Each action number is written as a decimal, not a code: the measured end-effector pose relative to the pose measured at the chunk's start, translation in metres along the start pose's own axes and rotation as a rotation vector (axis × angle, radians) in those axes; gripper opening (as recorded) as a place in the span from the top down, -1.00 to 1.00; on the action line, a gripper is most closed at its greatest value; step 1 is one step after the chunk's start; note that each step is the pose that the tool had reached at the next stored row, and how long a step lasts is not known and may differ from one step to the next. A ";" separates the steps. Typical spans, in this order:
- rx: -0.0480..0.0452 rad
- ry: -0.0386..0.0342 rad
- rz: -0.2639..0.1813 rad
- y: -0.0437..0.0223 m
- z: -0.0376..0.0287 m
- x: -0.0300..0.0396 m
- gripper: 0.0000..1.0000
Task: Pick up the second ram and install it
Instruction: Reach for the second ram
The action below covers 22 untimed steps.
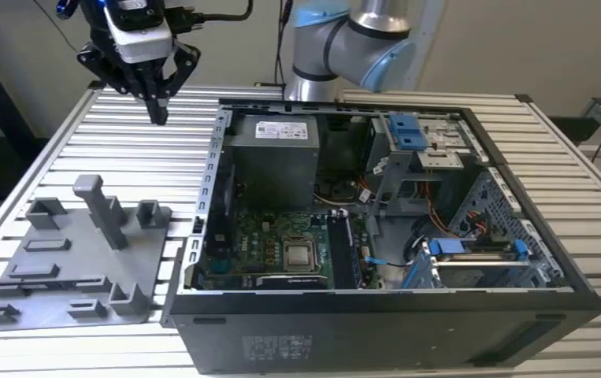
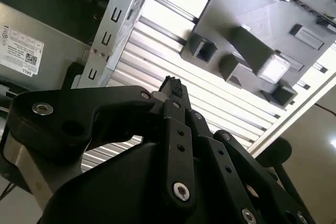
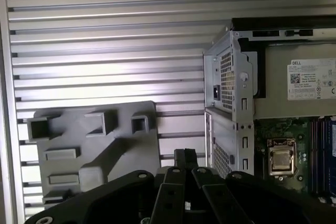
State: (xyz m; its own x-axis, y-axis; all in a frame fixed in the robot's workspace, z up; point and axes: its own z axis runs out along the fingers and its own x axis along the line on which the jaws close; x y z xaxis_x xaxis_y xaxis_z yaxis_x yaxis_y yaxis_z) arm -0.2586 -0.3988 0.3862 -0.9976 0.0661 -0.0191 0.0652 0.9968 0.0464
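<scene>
My gripper [image 1: 158, 118] hangs above the slatted table, off the far corner of the open computer case [image 1: 384, 323] on the exterior view's left. Its fingers are shut, tips together, with nothing between them; both wrist views show the closed tips [image 2: 172, 84] [image 3: 185, 153]. Below and nearer the front lies the grey plastic tray [image 1: 69, 276] [image 3: 94, 145] [image 2: 252, 19] with upright posts, and a thin dark memory stick lies across one pair of its holders. That stick is the second ram. The memory slots [image 1: 347, 248] [image 3: 320, 150] run beside the processor socket [image 1: 300, 254] [image 3: 282, 157] on the motherboard.
The grey power-supply box [image 1: 268, 153] [image 3: 310, 87] [image 2: 26, 51] fills the case's far corner on the exterior view's left. Drive cages with blue clips [image 1: 410, 134] and loose cables crowd the case on the exterior view's right. The arm's base [image 1: 353, 39] stands behind the case.
</scene>
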 end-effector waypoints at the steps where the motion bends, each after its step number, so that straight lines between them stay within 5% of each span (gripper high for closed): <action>1: 0.0001 0.0000 0.000 -0.0003 0.0001 0.0045 0.79; 22: 0.0012 0.0001 -0.005 -0.0065 0.0039 0.0946 0.79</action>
State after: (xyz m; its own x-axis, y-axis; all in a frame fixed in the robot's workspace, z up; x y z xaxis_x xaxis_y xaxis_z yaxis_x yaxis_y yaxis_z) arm -0.3534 -0.3988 0.3802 -0.9979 0.0613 -0.0192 0.0604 0.9972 0.0452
